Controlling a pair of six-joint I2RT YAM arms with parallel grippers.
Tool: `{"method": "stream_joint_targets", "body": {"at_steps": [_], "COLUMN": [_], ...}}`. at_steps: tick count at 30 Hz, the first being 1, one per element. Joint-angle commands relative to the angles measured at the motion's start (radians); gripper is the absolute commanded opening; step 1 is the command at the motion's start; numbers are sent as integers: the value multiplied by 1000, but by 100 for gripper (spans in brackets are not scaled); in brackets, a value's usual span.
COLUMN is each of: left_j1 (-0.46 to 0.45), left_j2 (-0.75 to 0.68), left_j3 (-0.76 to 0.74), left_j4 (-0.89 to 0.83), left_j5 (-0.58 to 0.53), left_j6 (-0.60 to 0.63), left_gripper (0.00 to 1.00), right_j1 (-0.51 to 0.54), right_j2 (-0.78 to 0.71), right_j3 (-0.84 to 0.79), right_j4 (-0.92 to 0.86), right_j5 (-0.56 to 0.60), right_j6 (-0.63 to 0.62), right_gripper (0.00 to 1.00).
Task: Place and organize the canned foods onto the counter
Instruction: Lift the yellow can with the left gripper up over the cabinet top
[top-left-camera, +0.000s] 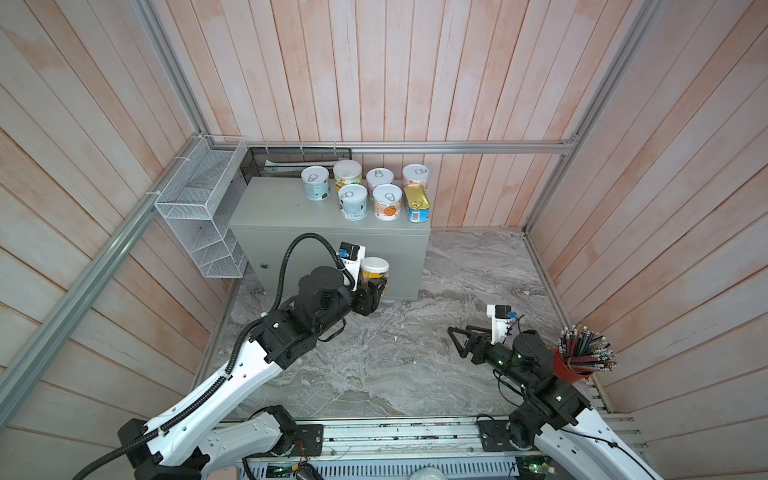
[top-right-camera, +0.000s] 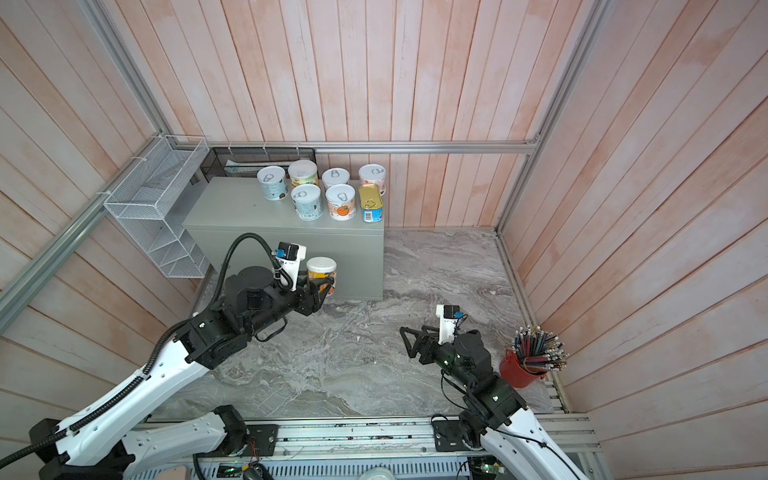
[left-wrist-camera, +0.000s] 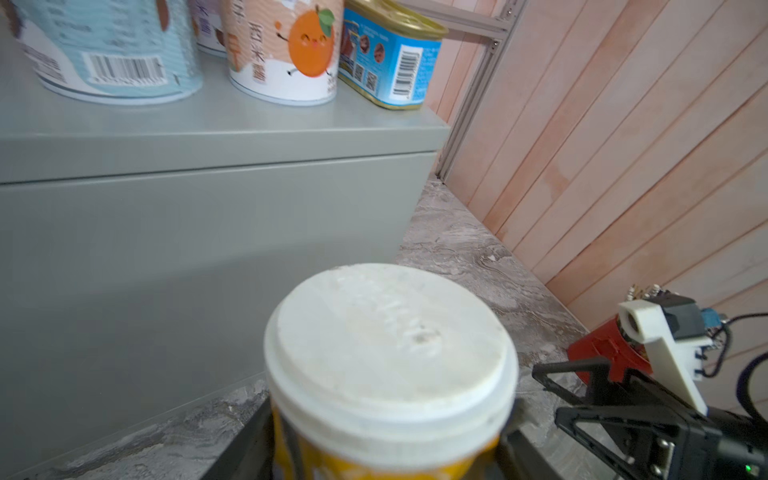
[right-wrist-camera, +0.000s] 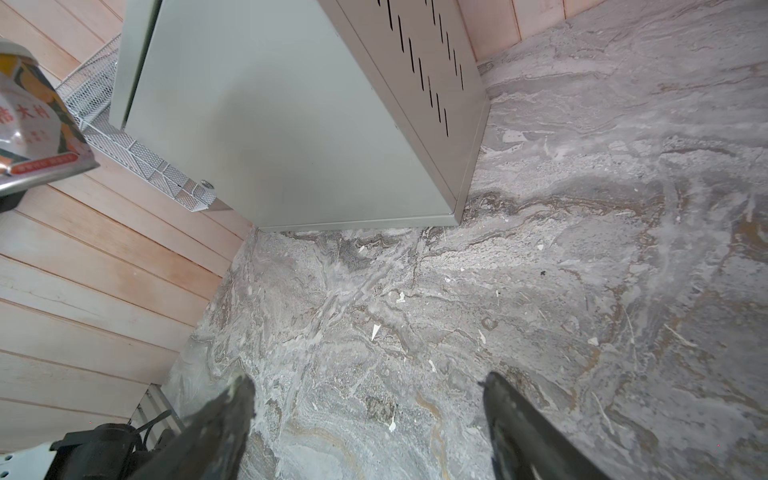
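The left arm (top-left-camera: 232, 370) reached forward from the near rail across the marble surface (top-left-camera: 415, 357), its elbow raised and its wrist levelled toward the counter (top-left-camera: 274, 208). The left gripper (top-left-camera: 375, 289) was clamped low on the body of an orange-labelled can (top-left-camera: 374, 269), one finger on each side, and held it upright. That can hung just in front of the counter's front wall, with its lid below the level of the counter's top. The right arm (top-left-camera: 544, 390) was folded back on the right, close to the red cup of pencils (top-left-camera: 571, 368). The right gripper (top-left-camera: 456, 343) pointed toward the middle of the marble, its fingers (right-wrist-camera: 230, 411) spread wide with nothing between them. The held can had a yellow-orange label and a plain, flat white lid (left-wrist-camera: 390, 349) with a stepped rim and no pull-tab, slightly scuffed near its centre. On the counter's top, toward its far right part, stood six round cans (top-left-camera: 353, 202) with pale lids in two rows. A blue tin (top-left-camera: 417, 203) with a gold top stood at the right end of the nearer row, near the counter's right edge.
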Motion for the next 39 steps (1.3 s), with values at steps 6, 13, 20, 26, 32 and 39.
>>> {"method": "stream_joint_targets", "body": {"at_steps": [6,13,20,26,32,39], "left_j1": [183,261,378,430,497,521], "left_j2": [48,110,203,268,323,343], "left_j3": [209,358,524,564,543,474], "left_j4": [-44,-12,-24,25,92,187], "left_j5": [43,28,35,58,133,120], "left_j6": [40,81,146,151,147,157], "left_gripper": [55,55,55,56,56,56], "right_j1": [6,5,5,5,5,5], "right_j2": [-59,-122,-219,-291,-302,-302], "right_j3": [-18,-60,-98,-117,-123,-122], "right_j4": [28,43,2,5,-4,-10], "right_j5": [-24,-37,7,5,10,29], "right_j6": [-63,-96,-95,-88,-81,-73], "right_gripper": [91,95,98,98,98,98]}}
